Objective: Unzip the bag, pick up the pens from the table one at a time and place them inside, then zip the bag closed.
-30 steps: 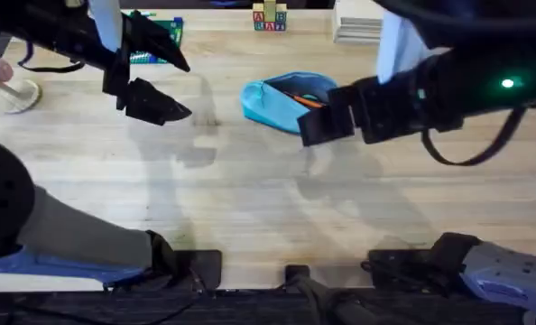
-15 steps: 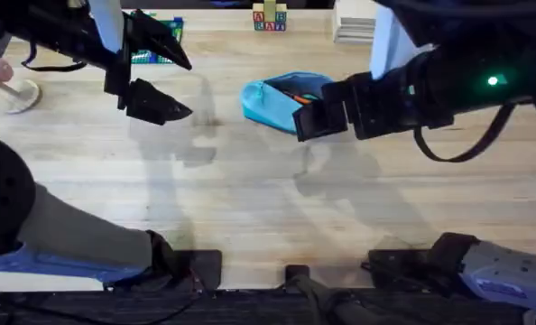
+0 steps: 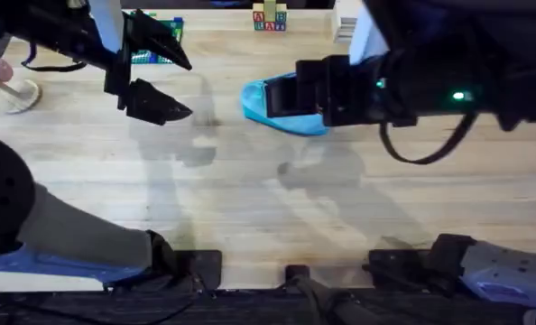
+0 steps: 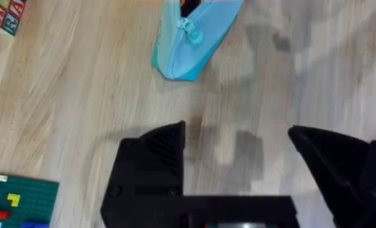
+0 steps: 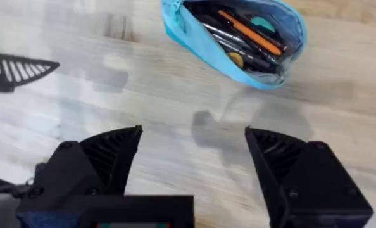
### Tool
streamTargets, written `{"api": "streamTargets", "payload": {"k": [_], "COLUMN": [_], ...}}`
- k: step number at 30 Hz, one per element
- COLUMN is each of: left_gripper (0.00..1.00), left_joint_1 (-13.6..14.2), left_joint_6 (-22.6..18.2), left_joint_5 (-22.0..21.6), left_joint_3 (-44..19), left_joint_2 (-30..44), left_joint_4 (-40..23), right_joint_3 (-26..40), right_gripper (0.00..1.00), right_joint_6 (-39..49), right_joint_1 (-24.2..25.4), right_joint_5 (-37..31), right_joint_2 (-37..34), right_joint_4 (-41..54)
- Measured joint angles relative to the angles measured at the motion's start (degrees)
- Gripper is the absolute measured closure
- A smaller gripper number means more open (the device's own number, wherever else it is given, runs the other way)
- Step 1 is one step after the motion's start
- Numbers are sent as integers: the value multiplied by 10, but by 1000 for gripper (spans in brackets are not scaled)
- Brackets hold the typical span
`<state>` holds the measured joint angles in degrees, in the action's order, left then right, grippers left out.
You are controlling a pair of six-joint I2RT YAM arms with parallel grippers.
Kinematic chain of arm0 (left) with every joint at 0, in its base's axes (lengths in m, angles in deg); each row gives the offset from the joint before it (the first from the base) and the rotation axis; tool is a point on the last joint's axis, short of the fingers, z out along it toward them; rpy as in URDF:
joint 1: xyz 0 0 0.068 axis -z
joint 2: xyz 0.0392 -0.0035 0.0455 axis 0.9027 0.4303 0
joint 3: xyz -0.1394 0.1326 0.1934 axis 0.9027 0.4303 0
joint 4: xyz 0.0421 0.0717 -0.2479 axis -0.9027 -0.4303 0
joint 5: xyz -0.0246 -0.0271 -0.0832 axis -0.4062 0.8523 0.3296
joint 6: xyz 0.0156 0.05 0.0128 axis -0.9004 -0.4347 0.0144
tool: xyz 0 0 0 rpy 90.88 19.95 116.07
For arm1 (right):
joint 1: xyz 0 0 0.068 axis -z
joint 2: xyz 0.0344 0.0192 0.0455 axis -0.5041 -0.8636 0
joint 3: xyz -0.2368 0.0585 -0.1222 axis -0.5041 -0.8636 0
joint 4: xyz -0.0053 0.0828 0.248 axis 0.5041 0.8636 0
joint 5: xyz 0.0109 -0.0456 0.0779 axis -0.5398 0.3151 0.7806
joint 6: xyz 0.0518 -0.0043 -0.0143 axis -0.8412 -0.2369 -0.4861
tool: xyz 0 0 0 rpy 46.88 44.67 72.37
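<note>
The right pincer [image 5: 194, 149] is wide apart and holds nothing; bare table [image 5: 175, 107] lies between its two fingers. Just beyond them is the bag [image 5: 235, 38], unzipped, and this wrist view looks into its dark inside: an orange pen [image 5: 251, 33] and some dark ones lie along its length, with something teal next to them. From overhead the right arm covers most of the bag [image 3: 268, 101], so there the inside is hidden and the blue end sticks out toward the left arm.

The left pincer [image 4: 235, 152] is also wide apart and empty, above bare table [image 4: 80, 95]. Its view shows the closed end of the bag [image 4: 188, 38] with the small teal pull [image 4: 189, 28], possibly at the end of the zipper.

The bag lies near the far middle of the table [image 3: 250, 208], its long axis running left to right and slightly tilted. The left pincer [image 3: 173, 86] is well apart from it.
</note>
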<state>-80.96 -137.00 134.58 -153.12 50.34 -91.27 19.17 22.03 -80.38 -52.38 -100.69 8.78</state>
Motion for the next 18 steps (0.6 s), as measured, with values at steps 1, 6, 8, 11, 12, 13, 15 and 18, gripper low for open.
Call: {"api": "streamTargets", "payload": {"k": [1,6,8,11,12,13,15,18], "left_gripper": [7,7,7,7,7,7,7,7], "left_joint_1": [0,0,0,0,0,0,0,0], "left_joint_6": [0,0,0,0,0,0,0,0], "left_joint_5": [0,0,0,0,0,0,0,0], "left_joint_3": [0,0,0,0,0,0,0,0], "left_joint_2": [0,0,0,0,0,0,0,0], "left_joint_4": [0,0,0,0,0,0,0,0], "right_joint_3": [1,10,16,34,41,50,67,100], "right_gripper": [5,5,5,6,5,5,5,5], "right_joint_6": [-11,-53,-63,-74,-77,-80,-84,-86], "right_joint_1": [-3,-19,-24,-29,-30,-31,-31,-33], "right_joint_5": [-3,-9,-10,-10,-9,-9,-10,-12], "right_joint_2": [-6,-56,-80,-113,-122,-131,-146,-169], "right_joint_4": [0,-1,-1,0,0,0,1,2]}}
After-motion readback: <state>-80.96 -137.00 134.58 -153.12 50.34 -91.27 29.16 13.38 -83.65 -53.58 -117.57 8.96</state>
